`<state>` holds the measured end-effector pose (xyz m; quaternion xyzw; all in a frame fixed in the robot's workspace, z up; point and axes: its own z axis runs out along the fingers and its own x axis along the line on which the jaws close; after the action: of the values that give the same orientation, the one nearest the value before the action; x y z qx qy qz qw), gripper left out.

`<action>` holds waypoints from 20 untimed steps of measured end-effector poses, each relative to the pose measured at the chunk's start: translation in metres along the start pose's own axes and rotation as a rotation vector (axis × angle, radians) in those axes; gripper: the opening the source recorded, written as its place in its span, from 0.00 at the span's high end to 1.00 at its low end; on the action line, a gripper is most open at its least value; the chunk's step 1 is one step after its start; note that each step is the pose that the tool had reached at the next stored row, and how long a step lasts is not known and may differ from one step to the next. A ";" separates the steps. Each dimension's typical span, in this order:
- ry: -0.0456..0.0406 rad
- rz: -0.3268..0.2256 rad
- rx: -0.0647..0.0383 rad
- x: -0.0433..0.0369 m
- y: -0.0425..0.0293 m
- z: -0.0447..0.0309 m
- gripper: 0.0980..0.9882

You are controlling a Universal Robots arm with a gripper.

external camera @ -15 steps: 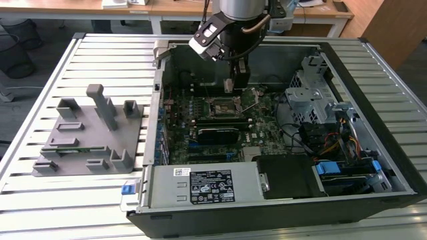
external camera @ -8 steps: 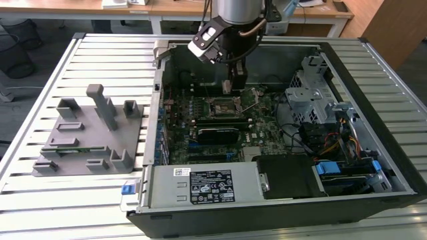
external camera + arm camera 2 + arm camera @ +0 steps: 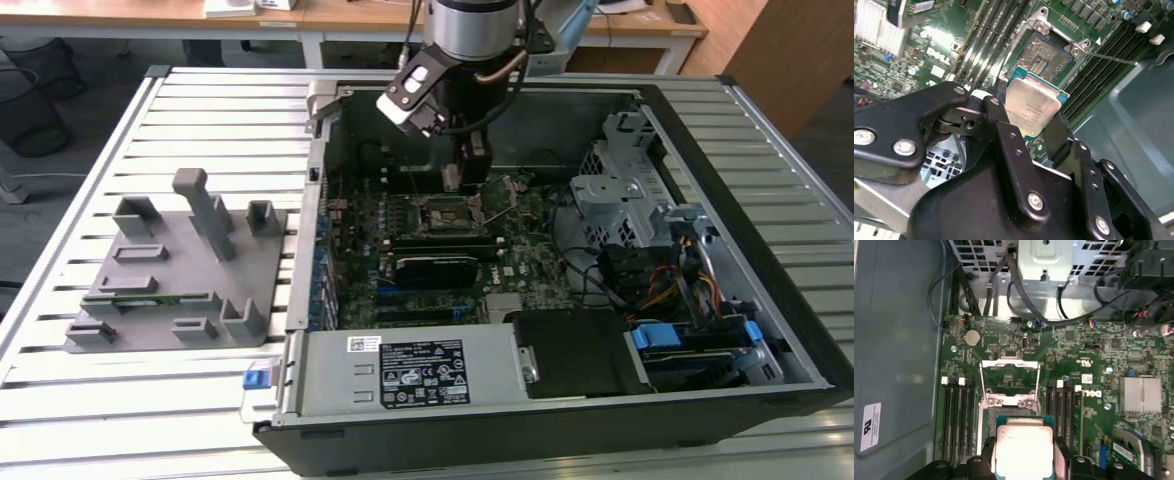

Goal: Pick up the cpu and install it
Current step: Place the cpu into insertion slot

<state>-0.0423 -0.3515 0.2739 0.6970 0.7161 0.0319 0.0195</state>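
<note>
The hand [image 3: 1029, 120] pinched the cpu [image 3: 1031, 105] by two opposite edges, silver top toward the second wrist view, above the motherboard [image 3: 929, 55] inside the computer case [image 3: 574, 118]. The open socket [image 3: 1043, 56] lay just beyond the chip (apparently not yet squarely beneath it).

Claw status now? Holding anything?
Claw: closed on the cpu, held near the open socket.

I read the cpu [image 3: 1030, 104] as a thin square chip, pale silver lid on a green board, gripped at opposite edges by the end effector [image 3: 1030, 119], near the open socket [image 3: 1043, 54], unseated.
</note>
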 end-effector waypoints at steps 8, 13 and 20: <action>0.0001 0.000 0.000 0.0050 -0.0027 0.0145 0.50; 0.0000 0.000 0.000 0.0049 -0.0052 0.0235 0.50; 0.0000 0.000 0.000 0.0065 -0.0072 0.0360 0.50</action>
<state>-0.0471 -0.3445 0.2376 0.6970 0.7161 0.0319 0.0194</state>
